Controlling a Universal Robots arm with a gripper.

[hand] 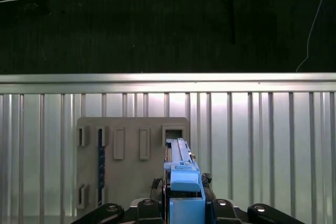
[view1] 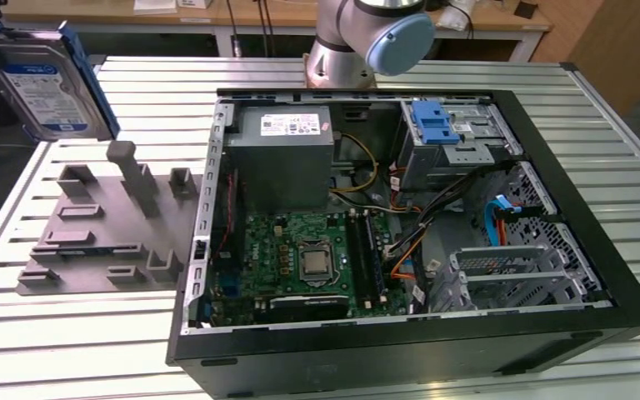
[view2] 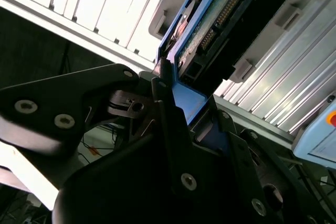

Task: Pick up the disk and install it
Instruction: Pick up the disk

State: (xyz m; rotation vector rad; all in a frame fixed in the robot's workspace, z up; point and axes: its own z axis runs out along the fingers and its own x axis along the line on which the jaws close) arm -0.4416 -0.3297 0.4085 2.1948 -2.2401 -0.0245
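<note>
**Disk in the gripper, in the air, clear of the case**

Case (view1: 587, 208) lies open on the slatted table (view1: 76, 350). Inside it: green circuit board (view1: 297, 258), grey metal box (view1: 281, 158) with a white sticker, blue latch piece (view1: 436, 123) on the drive bay, loose cables.

Disk (view1: 44, 83) hangs above the table's far corner at the exterior view's left, well apart from the case and up past the grey slotted plate (view1: 87, 250). It stands on edge with its long axis close to vertical, slightly tilted, and the label face is toward the exterior camera.

Silver body, white-and-blue label, blue plastic bracket round the edges. The connector end shows in the second wrist view.

Gripper (view2: 176, 90) is clamped tight on the blue bracket, gripping the disk.
</note>
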